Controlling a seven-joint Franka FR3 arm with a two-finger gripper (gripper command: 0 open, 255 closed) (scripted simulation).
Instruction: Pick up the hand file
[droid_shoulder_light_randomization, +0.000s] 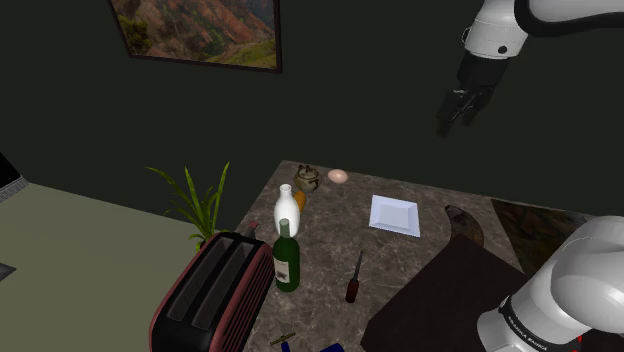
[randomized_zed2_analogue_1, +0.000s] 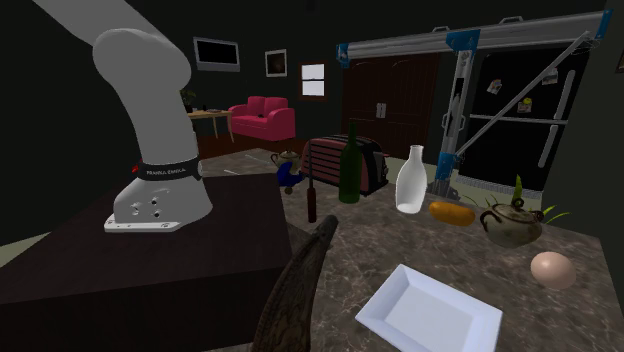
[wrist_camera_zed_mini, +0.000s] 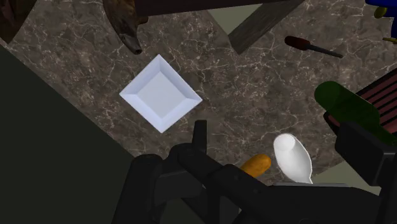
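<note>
Stone-patterned counter (droid_shoulder_light_randomization: 330, 228) in dark-walled room (droid_shoulder_light_randomization: 350, 110) bears the hand file (droid_shoulder_light_randomization: 355, 275); state of jaws unclear.

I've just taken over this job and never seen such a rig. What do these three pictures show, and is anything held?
One white robot arm ends in a black two-finger gripper. The shoulder view looks down from beside its stand; the second exterior view looks across the table from by the arm's base; the wrist view looks down from the hand itself. On the stone-patterned table are the hand file, with a dark red handle, a white square plate, a green bottle, a white bottle and a toaster. The gripper hangs high above, open, holding nothing.
</note>
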